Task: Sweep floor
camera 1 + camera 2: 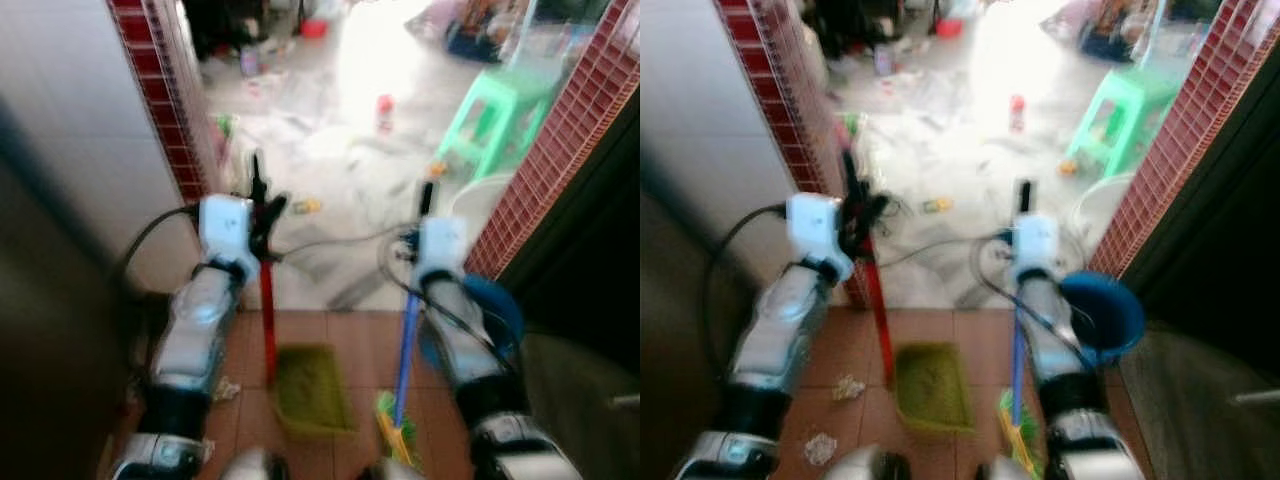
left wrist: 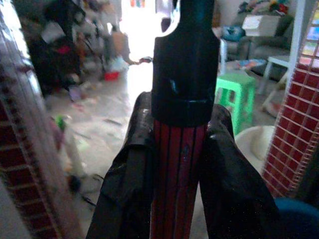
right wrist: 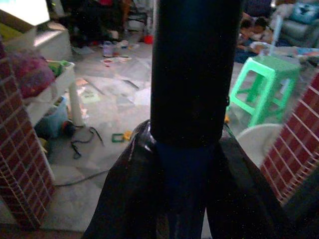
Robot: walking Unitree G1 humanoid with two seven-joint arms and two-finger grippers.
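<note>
The broom, with its blue handle and green-yellow bristles, is standing nearly upright on the reddish floor tiles at about 5 o'clock in the head view. The right gripper is gripping that handle just under its black cap, the fingers pressing in on both sides. Just beside the bristles, toward 7 o'clock, the green dustpan is resting flat on the tiles, its red handle rising straight up. The left gripper is clamping this red ribbed handle below its black end piece, both fingers closing tight against it. A blue bucket is sitting at 3 o'clock, next to the right arm. Crumpled paper scraps are lying on the tiles at 8 o'clock. Red brick pillars are framing a doorway at 10 and 2 o'clock. Beyond it, at 12 o'clock, a pale floor is lying littered with debris, and a green stool is standing at 1 o'clock, with a white tub near it.
</note>
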